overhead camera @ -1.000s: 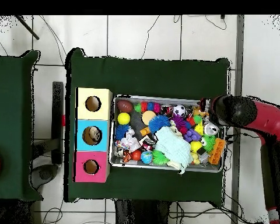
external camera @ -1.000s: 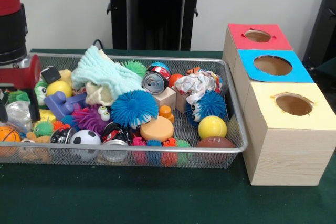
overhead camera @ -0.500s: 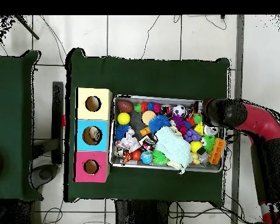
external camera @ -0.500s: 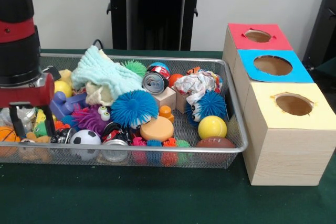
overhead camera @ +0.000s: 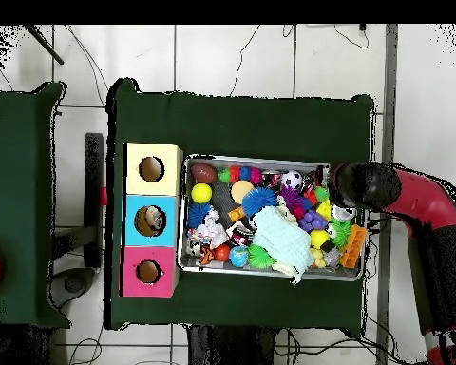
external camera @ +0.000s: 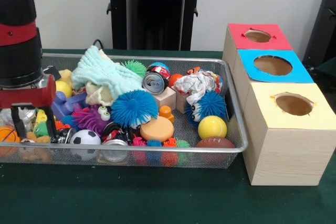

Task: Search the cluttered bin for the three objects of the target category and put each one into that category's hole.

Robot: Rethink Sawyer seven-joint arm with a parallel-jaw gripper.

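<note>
At the front rail of the wire mesh bin lie a brown toy football, its long axis running along the rail, a row of small spiky pink, blue and orange balls, and a soccer ball and, farther along, a small basketball at the end where the arm works. Just behind them sit a flat orange disc, a smooth yellow ball, a purple fuzzy toy with googly eyes and two blue spiky balls, one with eyes. Farther in, a crushed drink can rests tilted on a wooden block with its silver top turned toward the camera, next to a crumpled wrapper; a pale green knitted cloth is heaped over the middle. The gripper stands upright at the bin's end, its two dark fingers apart and lowered among the toys there, closed on nothing that shows; the red and black arm above it runs vertically, and from overhead it bends in over the bin's short end. Beside the opposite end stand three wooden boxes in a row, the yellow hole box nearest, the blue hole box in the middle and the red hole box farthest. From overhead something pale shows inside the blue one.
</note>
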